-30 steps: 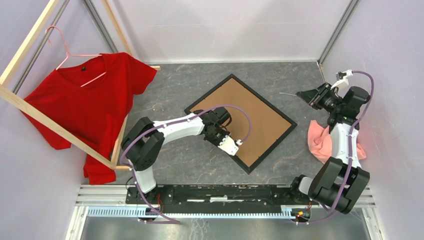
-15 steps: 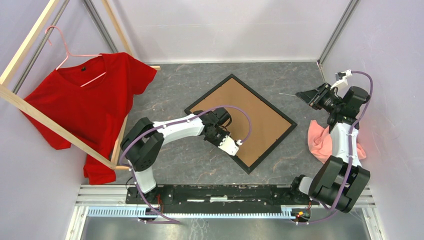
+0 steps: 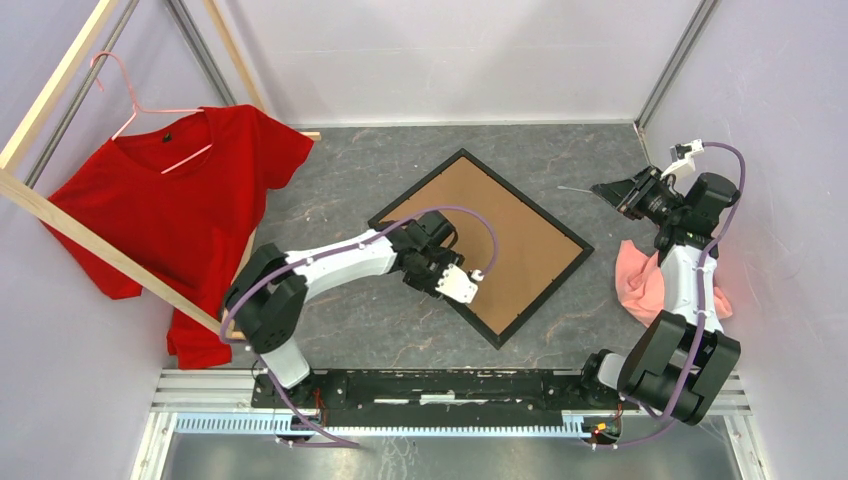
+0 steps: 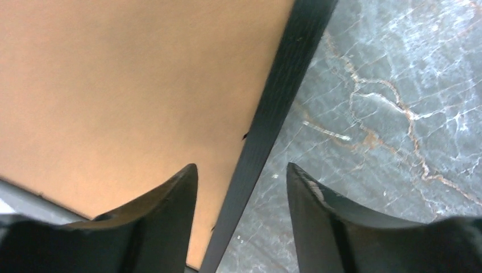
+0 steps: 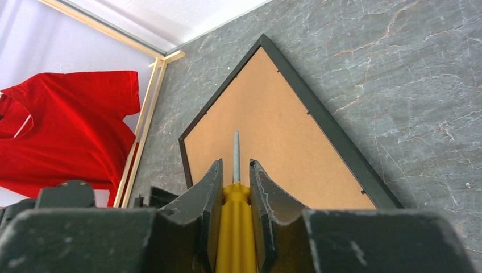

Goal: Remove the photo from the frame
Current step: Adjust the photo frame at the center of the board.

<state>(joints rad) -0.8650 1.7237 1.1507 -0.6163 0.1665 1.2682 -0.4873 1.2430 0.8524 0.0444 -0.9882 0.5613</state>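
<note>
The black frame [image 3: 528, 199] lies face down on the grey marbled table, its brown backing board [image 3: 490, 230] facing up. The photo is hidden under that board. My left gripper [image 3: 447, 280] hovers low over the frame's near-left side. In the left wrist view its jaws [image 4: 241, 166] stand open, one finger over the backing board [image 4: 131, 85], the other over the table, with the frame's black bar [image 4: 284, 79] running between them untouched. My right gripper [image 5: 235, 165] is shut on a yellow-handled screwdriver [image 5: 235, 227], held up at the right [image 3: 612, 193], its shaft pointing toward the frame [image 5: 335, 142].
A red T-shirt [image 3: 190, 200] hangs on a pink hanger from a pale wooden rack [image 3: 60, 215] at the left. A crumpled pink cloth [image 3: 640, 280] lies by the right arm. Walls close in on three sides.
The left gripper's jaws have opened wider over the frame's edge and the left arm has risen slightly. The right arm and the frame have not moved.
</note>
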